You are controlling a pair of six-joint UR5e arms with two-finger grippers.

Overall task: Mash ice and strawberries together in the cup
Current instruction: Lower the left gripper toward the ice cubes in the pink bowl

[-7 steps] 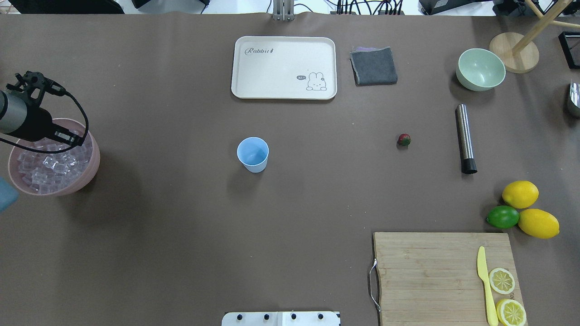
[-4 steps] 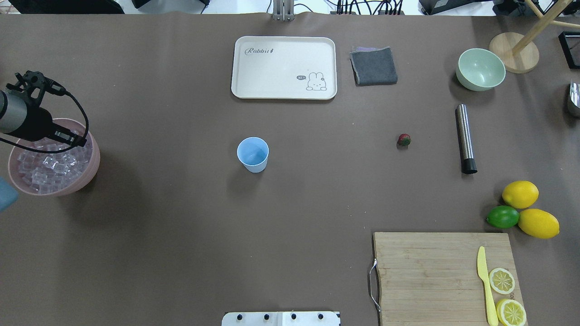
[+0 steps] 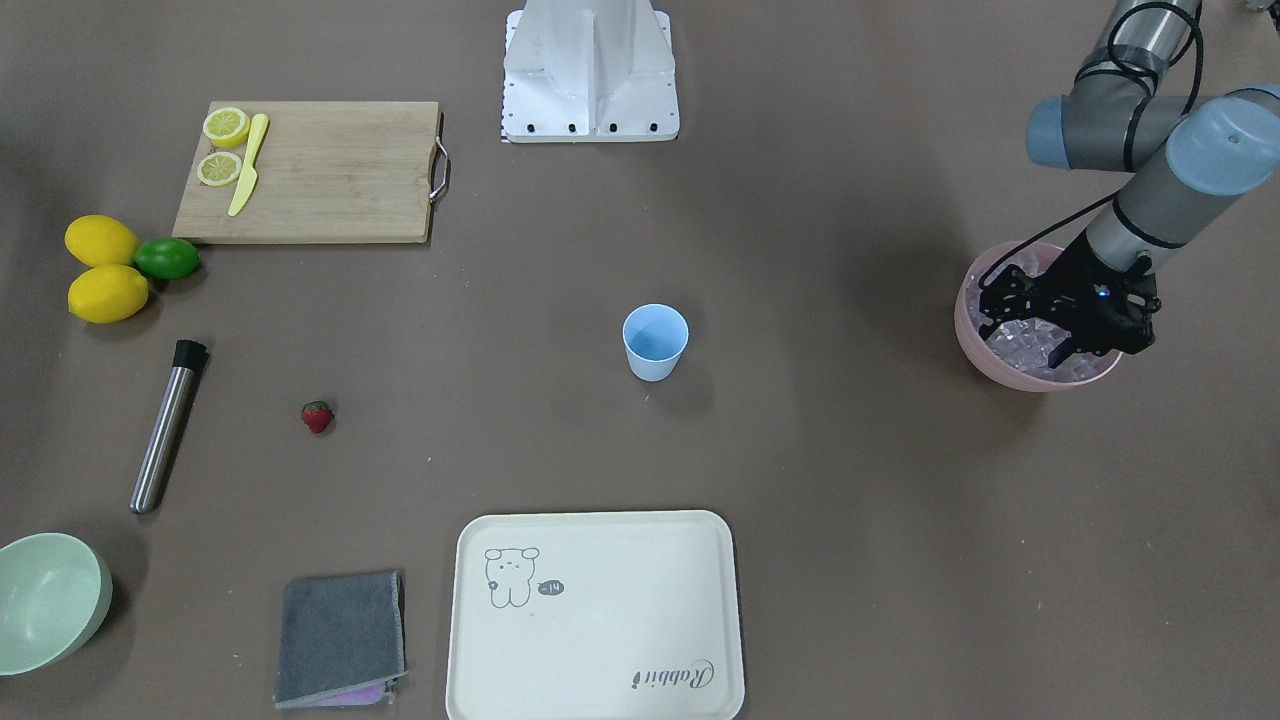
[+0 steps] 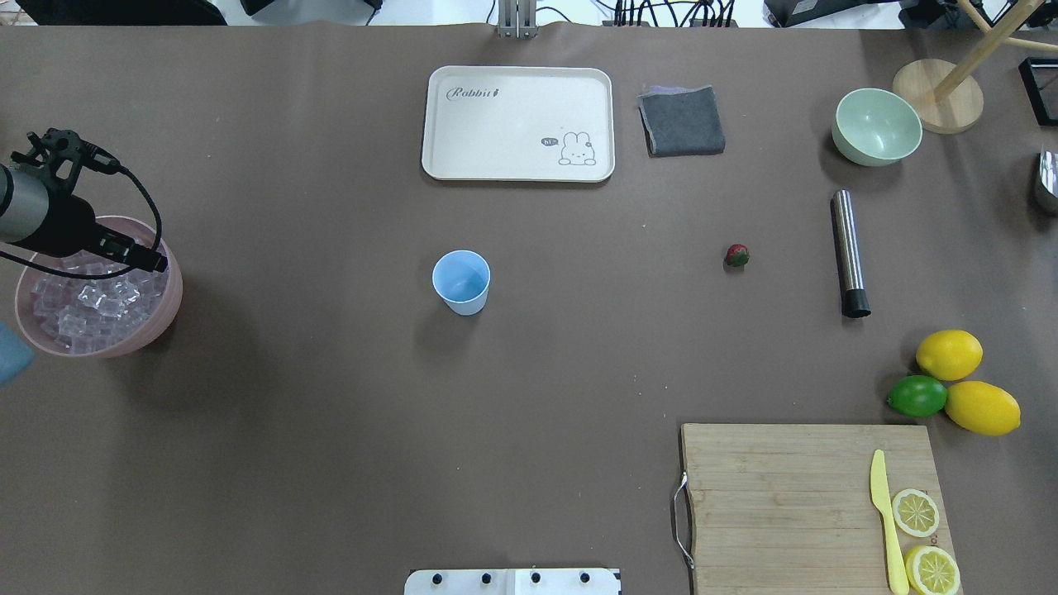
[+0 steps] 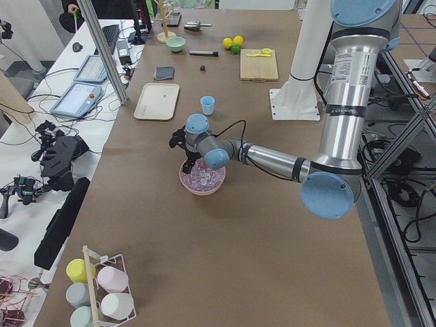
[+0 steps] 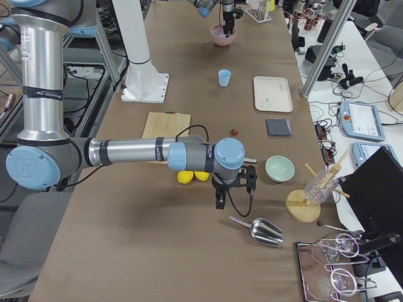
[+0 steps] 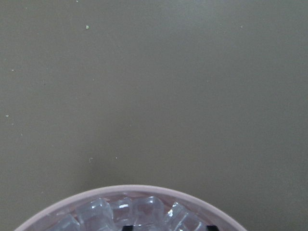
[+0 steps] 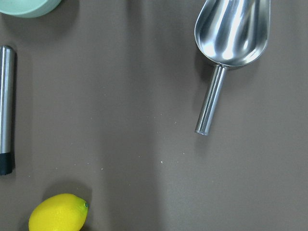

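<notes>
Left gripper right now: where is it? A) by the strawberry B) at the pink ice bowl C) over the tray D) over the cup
B: the left gripper reaches down to the ice in the pink bowl, well apart from the cup.

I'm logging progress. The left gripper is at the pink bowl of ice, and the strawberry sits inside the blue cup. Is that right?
Not quite. The strawberry is not in the blue cup; it lies on the bare table well apart from it, as the overhead exterior view shows. The left gripper is indeed at the pink bowl of ice.
</notes>
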